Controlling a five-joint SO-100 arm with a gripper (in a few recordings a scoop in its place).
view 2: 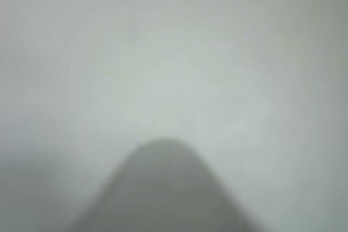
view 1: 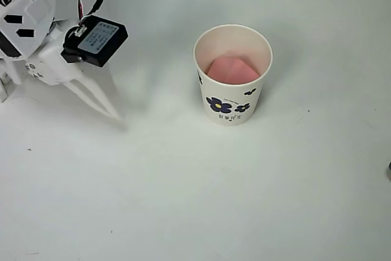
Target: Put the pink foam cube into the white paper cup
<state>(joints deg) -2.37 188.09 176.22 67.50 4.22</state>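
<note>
In the overhead view the white paper cup (view 1: 232, 99) stands upright right of centre, blue flowers on its side. The pink foam cube (view 1: 232, 70) lies inside it, below the rim, tilted a little. My white gripper (view 1: 113, 114) is at the left, well apart from the cup, its fingers pressed together into one thin point aimed down-right just above the table. Nothing is between them. The wrist view is blurred: one grey fingertip (view 2: 166, 188) rises from the bottom edge over plain white surface.
The white tabletop (view 1: 195, 200) spreads all around the cup. The arm's body and a black motor block (view 1: 96, 40) sit in the top left corner. A small dark object (view 1: 389, 169) peeks in at the right edge.
</note>
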